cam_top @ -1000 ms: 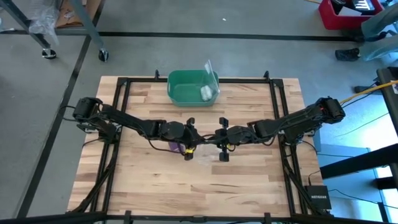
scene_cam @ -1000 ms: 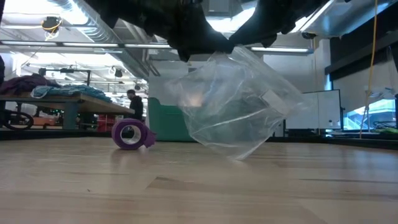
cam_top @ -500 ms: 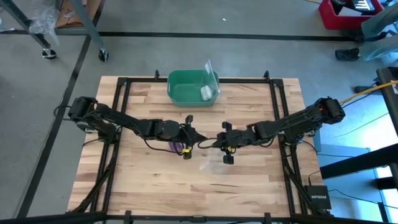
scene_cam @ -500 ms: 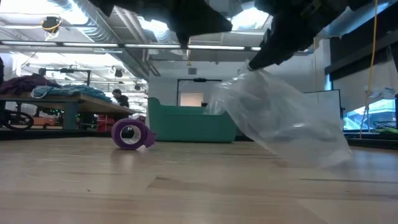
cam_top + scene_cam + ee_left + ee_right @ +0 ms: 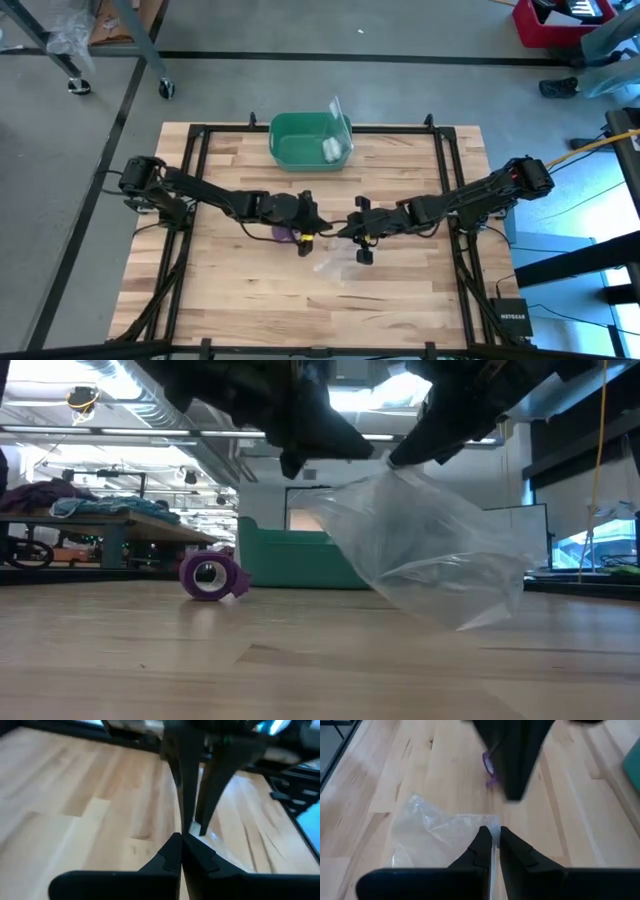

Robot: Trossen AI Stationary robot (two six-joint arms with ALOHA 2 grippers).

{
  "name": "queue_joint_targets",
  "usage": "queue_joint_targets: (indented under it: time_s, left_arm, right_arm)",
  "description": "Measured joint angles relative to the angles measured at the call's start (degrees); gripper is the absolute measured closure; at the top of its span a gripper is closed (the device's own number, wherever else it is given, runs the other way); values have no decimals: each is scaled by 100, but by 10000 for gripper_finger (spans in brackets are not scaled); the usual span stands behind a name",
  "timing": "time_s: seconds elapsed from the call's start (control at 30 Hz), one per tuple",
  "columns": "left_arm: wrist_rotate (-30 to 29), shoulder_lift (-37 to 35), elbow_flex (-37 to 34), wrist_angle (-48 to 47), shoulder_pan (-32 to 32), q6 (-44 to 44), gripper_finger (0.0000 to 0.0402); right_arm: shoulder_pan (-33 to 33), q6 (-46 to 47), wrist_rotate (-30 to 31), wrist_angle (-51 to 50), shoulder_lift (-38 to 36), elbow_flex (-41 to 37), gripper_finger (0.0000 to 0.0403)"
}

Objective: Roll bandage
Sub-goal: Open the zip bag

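While the two arms meet over the middle of the wooden worktop, a clear plastic bag hangs nearest the low camera, held up off the boards by its top edge. The right pincer is clamped on that edge, the thin film pinched between its two dark fingers, and the bag droops below it with its lower corner near the worktop. The left pincer sits just beside it, fingers pressed together tip to tip; nothing can be made out between them. Behind the bag and off to the left arm's side, the bandage, a small compact purple roll with a short loose tail, rests on the worktop under the left arm, apart from both pincers. Farther back, near the far edge of the worktop, stands a green bin with a small white roll inside it.
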Motion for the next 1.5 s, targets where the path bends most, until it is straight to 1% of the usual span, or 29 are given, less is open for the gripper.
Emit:
queue_joint_targets:
  time_s: [0.17,0.27,0.4,0.5,0.57,0.63,0.73,0.9,1.03,1.13,1.5]
  left_arm:
    - [270,274,-1,493,-28,-114,400]
    - [286,345,0,429,-9,-283,391]
    - [306,350,-2,434,12,-391,345]
    - [345,348,-2,333,-1,-33,307]
    - [345,348,-4,264,-4,121,291]
    - [328,348,-4,255,-4,208,284]
    - [294,348,-4,242,-1,342,285]
    - [274,436,-2,297,-1,427,304]
    - [55,634,-4,272,-3,471,317]
    - [35,705,-4,307,-1,495,324]
    - [39,540,4,436,9,518,351]
  right_arm:
    - [0,54,9,101,147,2,377]
    - [0,170,7,68,306,2,377]
    - [0,175,7,111,478,2,377]
    - [0,163,8,134,516,2,377]
    - [0,158,23,149,518,2,377]
    - [0,146,42,167,518,2,377]
    - [0,144,74,188,518,2,377]
    - [0,142,162,199,518,2,377]
    - [0,142,162,194,518,2,377]
    - [0,142,164,187,518,2,377]
    - [-4,137,157,154,520,7,377]
